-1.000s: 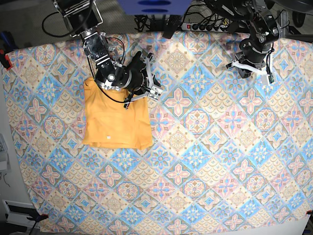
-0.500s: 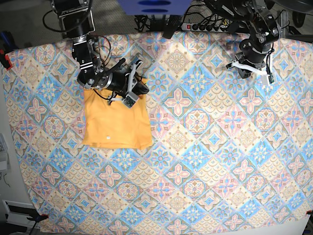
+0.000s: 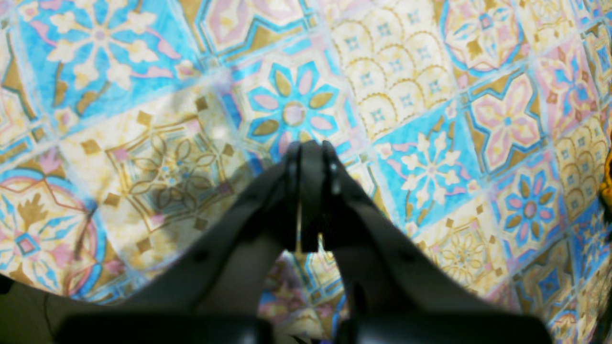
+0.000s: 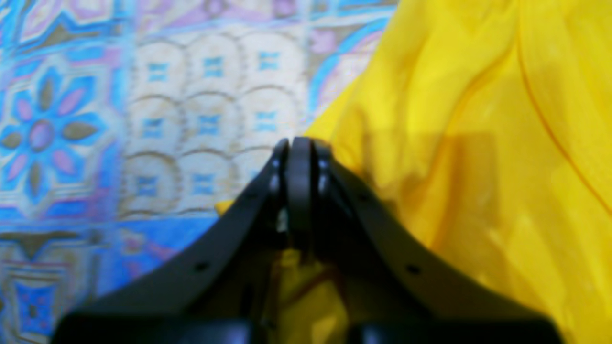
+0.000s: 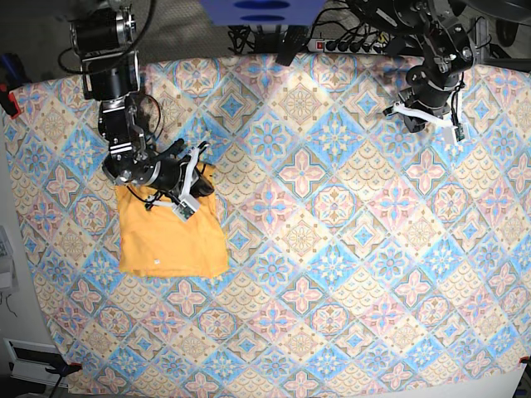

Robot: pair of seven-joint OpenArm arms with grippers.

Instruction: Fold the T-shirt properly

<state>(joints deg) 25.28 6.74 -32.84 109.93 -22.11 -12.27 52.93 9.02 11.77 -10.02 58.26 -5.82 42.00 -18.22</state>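
The yellow-orange T-shirt [image 5: 170,240] lies folded into a rough rectangle at the left of the table. It fills the right half of the right wrist view [image 4: 478,143]. My right gripper [image 5: 202,186] is at the shirt's upper right corner. In the right wrist view [image 4: 299,148] its jaws are closed, with yellow fabric under and between them. My left gripper [image 5: 412,123] hovers at the far right of the table. In the left wrist view [image 3: 308,148] it is shut and empty over the cloth.
The blue-pink patterned tablecloth [image 5: 332,249] covers the whole table. A power strip [image 5: 348,43] and cables lie off the front left corner. A red clamp [image 5: 8,101] sits at the left edge.
My right gripper moved left and a little towards the front, and the T-shirt slid left and forward with it. The left arm has not moved.
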